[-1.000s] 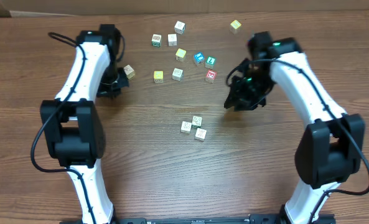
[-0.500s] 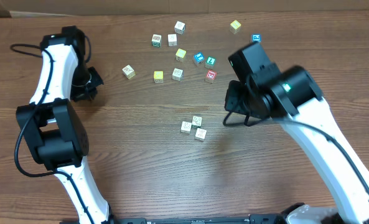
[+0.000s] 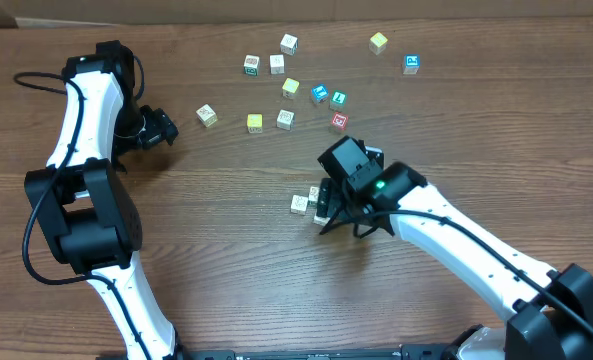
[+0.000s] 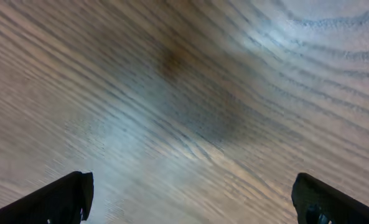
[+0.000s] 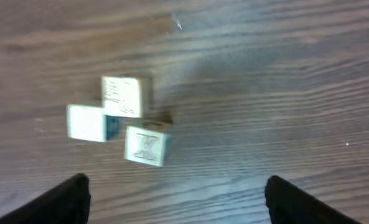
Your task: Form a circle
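We find the circle (image 5: 126,96) near the middle of the table (image 3: 226,270): three cream cubes clustered tightly, not yet a closed ring, so we judge more cubes are needed. The right gripper (image 5: 175,196) hovers over it, fingers spread and empty, positioned to adjust the clump. The left gripper (image 4: 190,196), fingers likewise spread and empty, sits toward the far left corner, beside the loose cubes (image 3: 284,118)

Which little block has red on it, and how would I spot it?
Look along the wooden table's far side, where loose cubes lie scattered. On that scatter's near edge, just in front of a teal-faced cube, sits the red-printed cube. It alone shows a red face.
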Tool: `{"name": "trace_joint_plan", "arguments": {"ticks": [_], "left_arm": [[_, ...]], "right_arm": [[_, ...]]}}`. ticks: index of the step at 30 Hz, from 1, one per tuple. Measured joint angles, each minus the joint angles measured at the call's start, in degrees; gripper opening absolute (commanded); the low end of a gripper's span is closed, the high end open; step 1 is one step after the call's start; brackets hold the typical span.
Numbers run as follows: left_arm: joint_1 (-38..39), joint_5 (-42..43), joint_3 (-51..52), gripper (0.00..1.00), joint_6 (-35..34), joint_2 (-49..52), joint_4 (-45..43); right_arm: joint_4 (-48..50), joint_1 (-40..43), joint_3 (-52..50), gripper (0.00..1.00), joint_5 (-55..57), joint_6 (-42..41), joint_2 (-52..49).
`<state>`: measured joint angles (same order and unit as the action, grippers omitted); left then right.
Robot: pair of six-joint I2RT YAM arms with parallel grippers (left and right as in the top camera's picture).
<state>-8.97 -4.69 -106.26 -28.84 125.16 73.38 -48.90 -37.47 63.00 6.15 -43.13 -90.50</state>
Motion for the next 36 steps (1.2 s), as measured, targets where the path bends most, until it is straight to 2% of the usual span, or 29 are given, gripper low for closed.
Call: {"name": "trace_joint_plan", "arguments": {"ticks": [2, 7, 17, 25, 36], "left_arm": [[0.0, 0.0, 0.04, 1.0, 0.0, 0.0, -0.92], [0.0, 0.0, 0.07, 1.0, 0.0, 0.0, -2.54], [0.0, 0.0, 0.07, 1.0, 0.0, 0.0, -3.78], [0.0, 0.0, 0.07, 1.0, 0.0, 0.0, -3.78], [0.0, 0.02, 0.07, 1.0, 0.0, 0.0, -3.8]], "right_arm": [[6.38, -0.02, -4.57, 0.67, -0.2, 0.83, 0.0], [11.26, -0.02, -7.1, 0.67, -3.69, 5.6, 0.0], [11.13, -0.02, -7.78, 0.67, -2.69, 9.51, 0.0], [10.73, -0.15, -7.96, 0.65, -1.79, 9.53, 0.0], [14.97, -4.68, -7.96, 0.67, 6.25, 4.07, -2.6]]}}
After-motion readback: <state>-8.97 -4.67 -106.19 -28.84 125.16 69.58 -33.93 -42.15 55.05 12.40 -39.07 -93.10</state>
